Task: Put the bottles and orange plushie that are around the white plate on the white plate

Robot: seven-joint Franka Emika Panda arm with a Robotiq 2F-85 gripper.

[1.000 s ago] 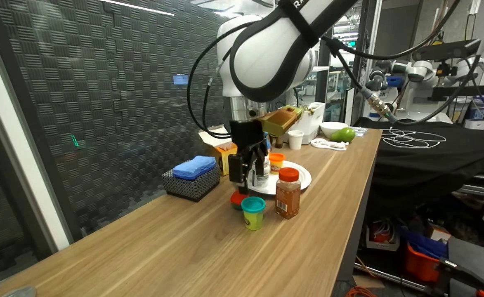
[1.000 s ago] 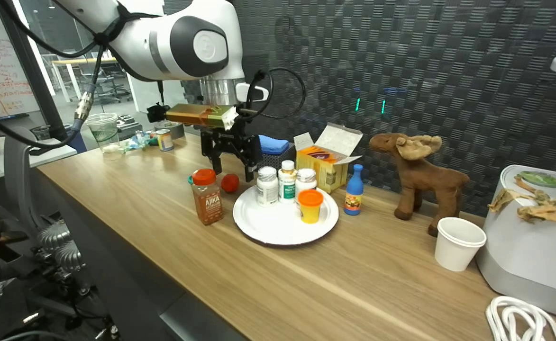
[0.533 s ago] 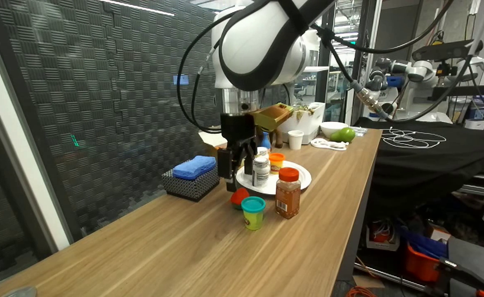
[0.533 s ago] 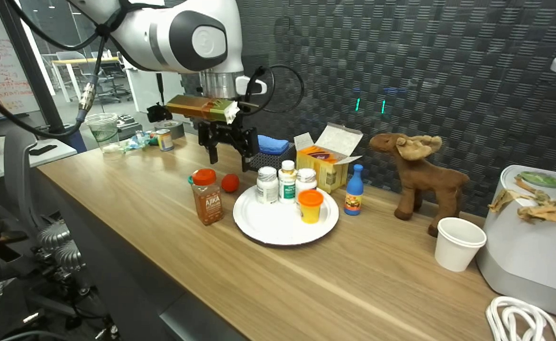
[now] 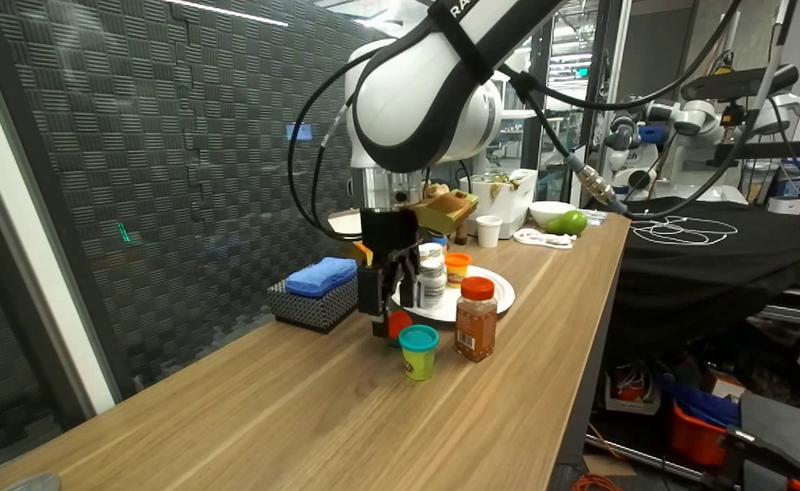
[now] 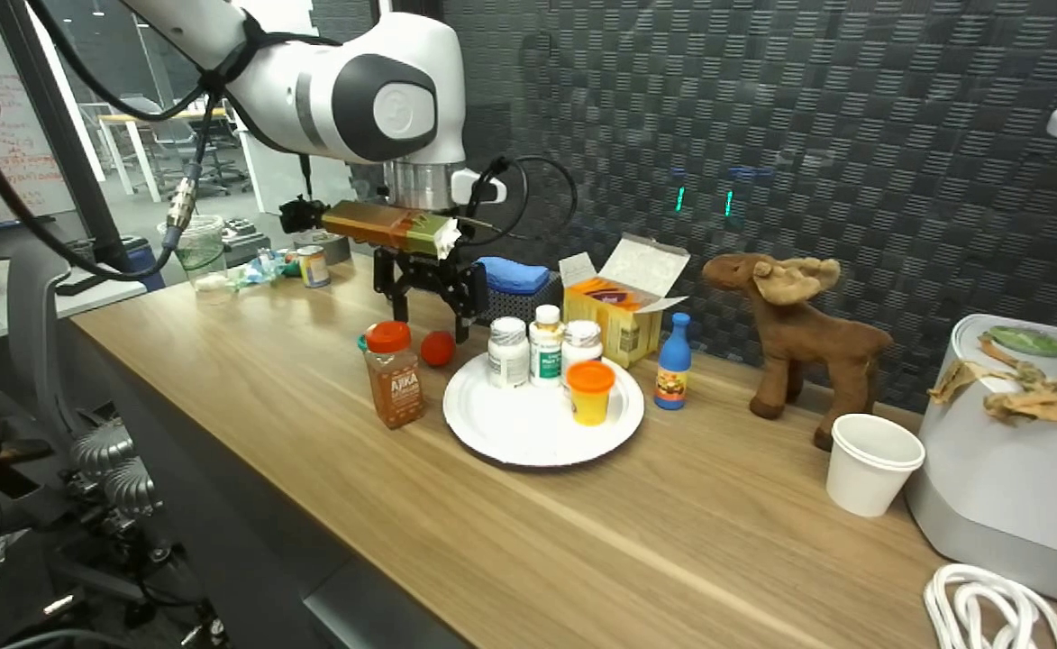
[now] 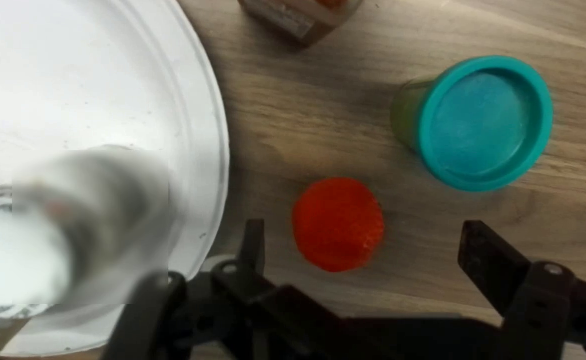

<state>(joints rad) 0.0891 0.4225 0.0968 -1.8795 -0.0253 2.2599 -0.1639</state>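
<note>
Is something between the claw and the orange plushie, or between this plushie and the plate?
Nothing visible separates the claw and orange plushie. Toward the white plate hangs one claw finger; the plate's nearer side holds a white bottle.

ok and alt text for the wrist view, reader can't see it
A round red-orange plushie rests ungripped on a wooden tabletop, framed by the open gripper. A teal-lidded tub is upper right; a white plate with a blurred bottle fills the left; an amber bottle is cropped at the top.
</note>
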